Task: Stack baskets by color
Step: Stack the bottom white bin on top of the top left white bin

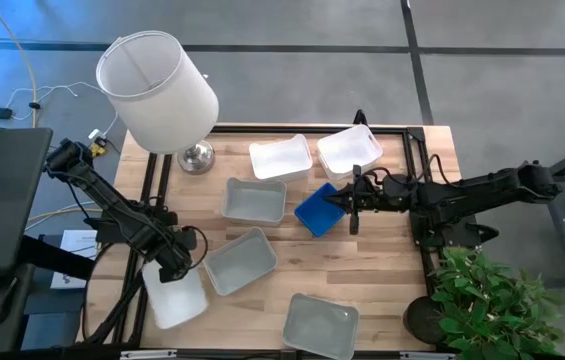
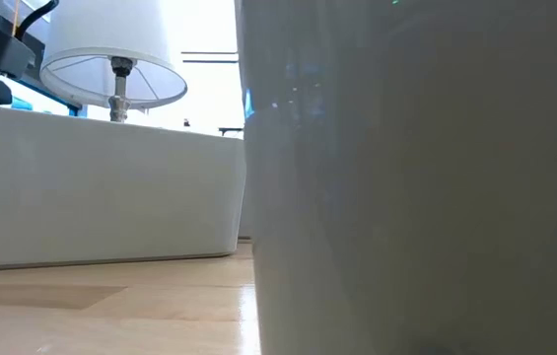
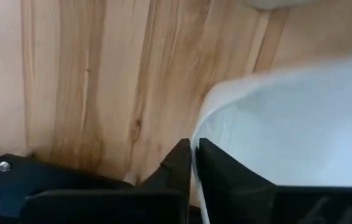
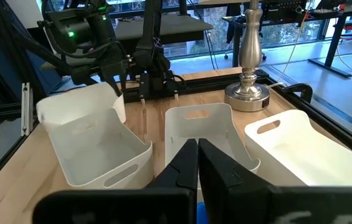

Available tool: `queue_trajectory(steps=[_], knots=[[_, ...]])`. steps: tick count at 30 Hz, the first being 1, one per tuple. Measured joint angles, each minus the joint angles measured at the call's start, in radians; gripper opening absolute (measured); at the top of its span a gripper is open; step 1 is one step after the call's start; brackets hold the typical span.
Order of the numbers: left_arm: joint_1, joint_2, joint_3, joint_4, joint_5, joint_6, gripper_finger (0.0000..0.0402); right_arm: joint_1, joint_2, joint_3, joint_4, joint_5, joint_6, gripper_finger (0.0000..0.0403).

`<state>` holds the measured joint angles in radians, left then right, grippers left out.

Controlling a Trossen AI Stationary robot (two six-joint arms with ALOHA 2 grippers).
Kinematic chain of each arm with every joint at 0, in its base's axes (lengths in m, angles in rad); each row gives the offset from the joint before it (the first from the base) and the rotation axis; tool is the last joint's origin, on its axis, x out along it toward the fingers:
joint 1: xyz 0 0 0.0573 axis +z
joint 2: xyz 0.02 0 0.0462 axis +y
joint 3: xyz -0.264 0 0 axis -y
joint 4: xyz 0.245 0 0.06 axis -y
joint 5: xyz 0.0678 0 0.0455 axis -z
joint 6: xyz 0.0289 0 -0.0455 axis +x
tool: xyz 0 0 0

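My left gripper [image 1: 176, 266] [image 3: 194, 147] points down at the table's near left, shut on a white basket [image 1: 174, 297] [image 4: 95, 143]. My right gripper [image 1: 352, 203] [image 4: 197, 149] reaches in nearly level from the right. It is shut above the right edge of a blue basket [image 1: 316, 210], which sits tilted. Two more white baskets [image 1: 280, 157] [image 1: 350, 150] rest on the table at the far side. Three pale grey ones [image 1: 255, 200] [image 1: 240, 260] [image 1: 320, 325] lie about the middle and the near edge. My left gripper pinches the white basket's side wall at its rim [image 3: 195, 134], close to a rounded corner. One finger is inside the basket and one outside. The fingers come from above, pointing down. My right gripper has a strip of blue [image 4: 197, 214] below its shut fingers. The fingers themselves hide what is between them, so whether they have any part of the blue basket, and which, cannot be told.
A lamp with a large white shade [image 1: 157, 90] and a metal foot [image 1: 198, 157] stands at the far left. A potted plant [image 1: 487, 300] is off the near right corner. In the low view a pale basket wall [image 2: 416, 197] fills the right half.
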<state>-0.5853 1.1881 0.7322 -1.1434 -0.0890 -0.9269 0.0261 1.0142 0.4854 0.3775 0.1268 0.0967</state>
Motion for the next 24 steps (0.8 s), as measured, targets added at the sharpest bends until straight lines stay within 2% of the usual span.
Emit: queue_trajectory(steps=[7,13,19,24], knots=[[0.045,-0.004,0.000,-0.010,0.015,-0.005,0.0003,0.000,0.000,0.000,0.000,0.000,0.000,0.0000],[0.084,-0.032,0.045,-0.039,0.077,0.028,0.0000,0.000,0.000,0.000,0.000,0.000,0.000,0.0000],[0.089,-0.077,0.251,-0.158,0.059,0.081,0.0000,0.000,0.000,0.000,-0.003,0.000,0.000,0.0000],[0.089,-0.084,0.494,-0.269,-0.049,0.069,0.0000,0.000,0.000,0.000,-0.004,0.000,0.000,0.0000]])
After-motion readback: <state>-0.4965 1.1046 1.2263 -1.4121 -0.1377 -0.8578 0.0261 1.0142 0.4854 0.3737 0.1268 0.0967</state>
